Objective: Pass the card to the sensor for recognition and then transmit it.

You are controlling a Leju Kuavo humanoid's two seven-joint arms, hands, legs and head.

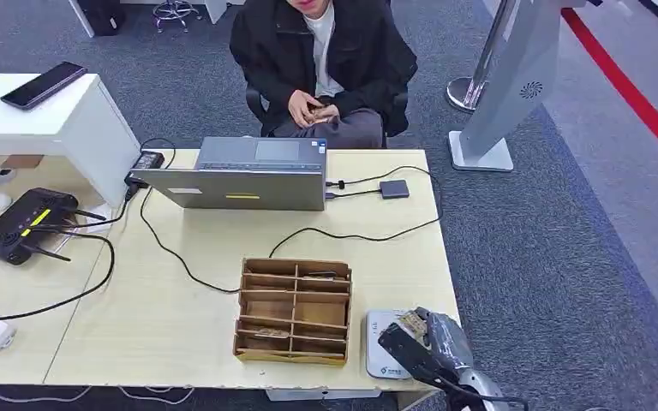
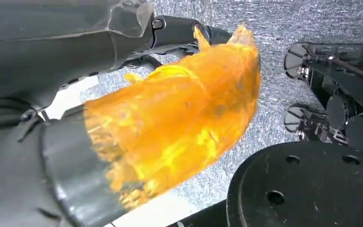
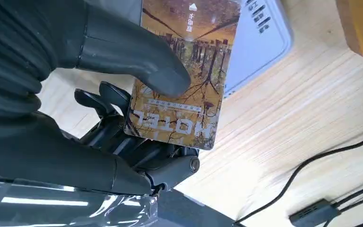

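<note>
While the right hand [image 3: 99, 94] pinches the card [image 3: 184, 71] between its thick grey thumb and the dark fingers [image 3: 104, 101] behind it, the card's printed face shows in the right wrist view: the large word "HOTEL" in pale capitals, seen upside down, with a line of smaller print beside it that is too fine to read, and a few small white Chinese characters with a tiny white emblem near the opposite end. The card is a rounded-corner rectangle printed in amber and brown, with dark bare trees and branches spreading across it. It is held just above the sensor [image 3: 257, 42], a white rounded-corner pad that carries dark bar-like markings; whether card and pad touch cannot be told. In the head view the right hand [image 1: 433, 338] sits at the near right corner of the pale wooden tabletop [image 1: 180, 317], over the white sensor [image 1: 381, 342], which lies just beside a brown cardboard organiser [image 1: 293, 310] with several compartments. The sensor shows a small bluish mark near its front edge, too small to read. In the left wrist view the left hand [image 2: 75, 71] appears partly behind an orange translucent covering, above grey carpet; how its fingers lie cannot be told.
</note>
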